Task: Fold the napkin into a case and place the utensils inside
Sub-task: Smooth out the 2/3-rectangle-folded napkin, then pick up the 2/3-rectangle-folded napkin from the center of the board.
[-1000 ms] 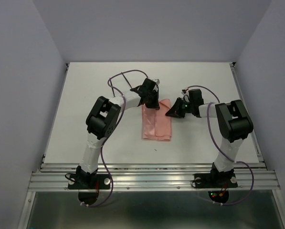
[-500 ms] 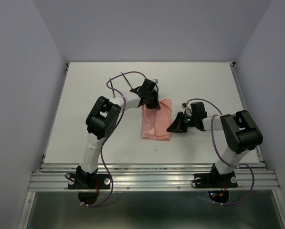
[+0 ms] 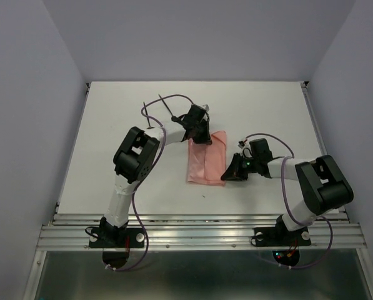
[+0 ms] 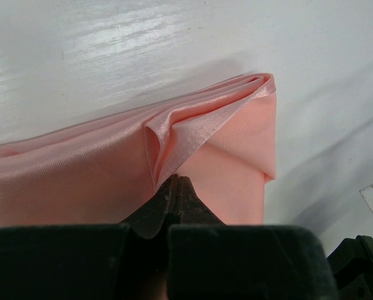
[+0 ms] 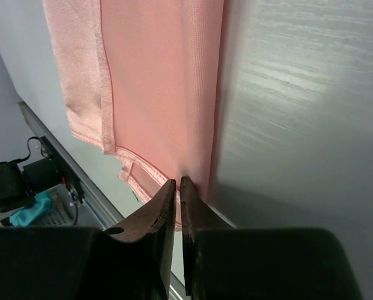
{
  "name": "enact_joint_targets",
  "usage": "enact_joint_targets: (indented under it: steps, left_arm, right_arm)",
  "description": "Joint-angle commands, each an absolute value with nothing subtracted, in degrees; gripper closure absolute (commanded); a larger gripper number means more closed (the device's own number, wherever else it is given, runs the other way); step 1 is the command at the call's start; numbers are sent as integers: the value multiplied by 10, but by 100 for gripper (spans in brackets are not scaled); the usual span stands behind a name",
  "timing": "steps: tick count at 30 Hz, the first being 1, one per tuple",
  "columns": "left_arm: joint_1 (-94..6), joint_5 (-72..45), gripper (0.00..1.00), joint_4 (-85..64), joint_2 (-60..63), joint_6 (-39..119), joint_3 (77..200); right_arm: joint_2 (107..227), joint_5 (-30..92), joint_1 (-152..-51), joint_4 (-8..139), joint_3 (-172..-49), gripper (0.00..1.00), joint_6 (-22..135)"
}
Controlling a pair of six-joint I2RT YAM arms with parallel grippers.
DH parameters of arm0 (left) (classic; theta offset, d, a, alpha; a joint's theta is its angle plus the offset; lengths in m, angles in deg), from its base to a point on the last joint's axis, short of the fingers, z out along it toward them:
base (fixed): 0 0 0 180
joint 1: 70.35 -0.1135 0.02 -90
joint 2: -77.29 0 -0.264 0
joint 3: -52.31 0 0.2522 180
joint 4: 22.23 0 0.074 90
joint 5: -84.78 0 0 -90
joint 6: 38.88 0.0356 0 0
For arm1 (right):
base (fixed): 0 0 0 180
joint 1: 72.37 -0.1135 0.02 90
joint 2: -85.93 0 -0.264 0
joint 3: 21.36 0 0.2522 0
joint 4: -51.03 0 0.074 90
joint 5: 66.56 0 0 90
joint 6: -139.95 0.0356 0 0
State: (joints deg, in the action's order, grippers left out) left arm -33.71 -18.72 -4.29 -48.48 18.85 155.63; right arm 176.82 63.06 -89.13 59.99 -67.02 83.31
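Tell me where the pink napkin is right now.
In the top view the napkin lies folded at centre, the left gripper pinching its far end and the right gripper at its near right edge.

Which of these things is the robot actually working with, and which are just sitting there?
Part of the job:
- napkin, folded into a strip
- left gripper, pinching its far end
- right gripper, at its near right edge

Just there:
- purple cables
- table
- metal rail

I can't clearly make out any utensils.
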Motion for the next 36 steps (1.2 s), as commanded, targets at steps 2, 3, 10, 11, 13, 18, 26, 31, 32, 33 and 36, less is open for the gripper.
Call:
enact_joint_targets:
  steps: [2, 3, 10, 11, 13, 18, 26, 31, 32, 33, 36]
  left_arm:
    - [-327, -155, 92, 22, -461, 204, 1575]
    - [-325, -149, 89, 30, -457, 206, 1581]
    - [-317, -116, 73, 92, -407, 241, 1613]
    - [-316, -115, 72, 98, -401, 245, 1618]
    - [-314, -108, 67, 115, -386, 254, 1628]
    - [-314, -94, 47, 134, -350, 261, 1621]
    - [-326, -22, 39, 131, -299, 228, 1541]
    - [-348, -21, 39, 82, -271, 165, 1439]
    - [-354, -20, 39, 78, -272, 160, 1420]
    - [-355, -21, 39, 69, -274, 156, 1415]
    - [-357, -32, 39, 58, -290, 149, 1406]
  right_arm:
    - [1727, 546, -900, 709, -693, 87, 801]
    - [1719, 544, -900, 709, -699, 87, 806]
    - [1645, 489, -900, 709, -765, 86, 848]
    - [1640, 464, -900, 706, -772, 85, 853]
    - [1645, 424, -900, 704, -801, 85, 855]
    - [1725, 394, -900, 710, -895, 85, 824]
    - [1896, 373, -900, 761, -1084, 85, 775]
    - [1965, 365, -900, 788, -1141, 86, 756]
    - [1969, 367, -900, 786, -1142, 86, 755]
    - [1975, 369, -900, 782, -1142, 86, 754]
    - [2002, 367, -900, 781, -1148, 86, 755]
